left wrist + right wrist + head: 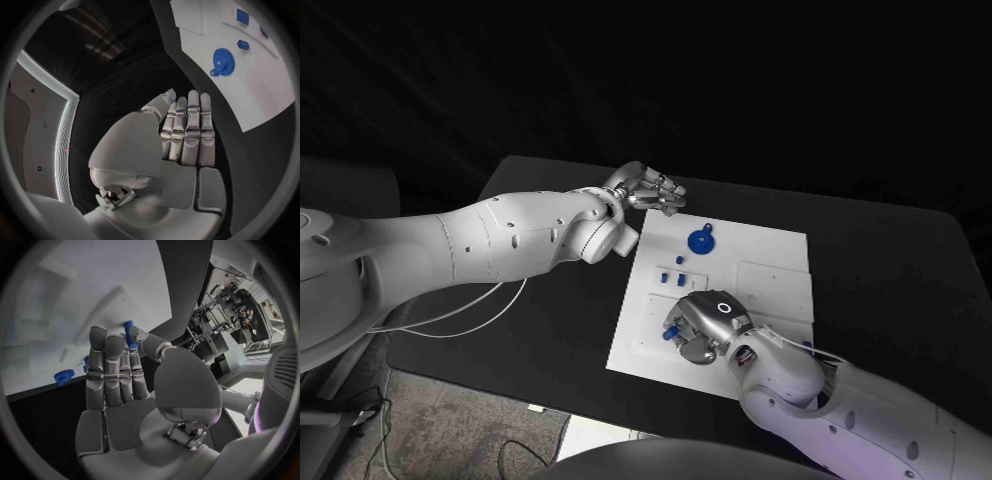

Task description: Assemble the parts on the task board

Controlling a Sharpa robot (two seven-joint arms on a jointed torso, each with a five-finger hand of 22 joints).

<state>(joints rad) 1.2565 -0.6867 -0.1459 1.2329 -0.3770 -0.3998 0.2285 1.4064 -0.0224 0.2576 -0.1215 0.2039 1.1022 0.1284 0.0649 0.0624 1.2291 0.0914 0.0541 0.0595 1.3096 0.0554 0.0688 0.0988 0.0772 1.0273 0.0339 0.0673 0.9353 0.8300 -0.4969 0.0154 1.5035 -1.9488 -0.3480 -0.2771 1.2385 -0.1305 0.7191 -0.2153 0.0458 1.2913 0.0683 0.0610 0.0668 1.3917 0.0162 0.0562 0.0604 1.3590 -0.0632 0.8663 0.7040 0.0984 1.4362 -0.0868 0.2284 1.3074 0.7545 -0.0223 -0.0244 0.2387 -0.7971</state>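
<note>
The task board (762, 275) is a white plate lying flat in the middle of the black table (906, 260), its long axis running from the near edge to the far edge and leaning slightly to the right as it goes away.

On the far part of the board lies one blue gear (701, 241), flat on its face, with a small blue lug sticking out toward the far side; the left wrist view shows the same gear (221, 60) with its toothed rim. Nearer, along the left side of the board, I count about four small blue pieces (672, 275), short pegs and blocks; they are too small to say which way each one points.

The right hand (701, 325) is over the near left part of the board, palm toward it. In the right wrist view its fingers (106, 371) stand straight and close together, and a small blue part (129, 332) sits pinched at the fingertips against the thumb. That part looks like a short peg, its long axis in line with the fingers. Whether it touches the board I cannot tell.

The left hand (646, 190) hangs above the table just beyond the far left corner of the board, apart from it. Its fingers (190, 127) are held straight and side by side, gripping nothing.
</note>
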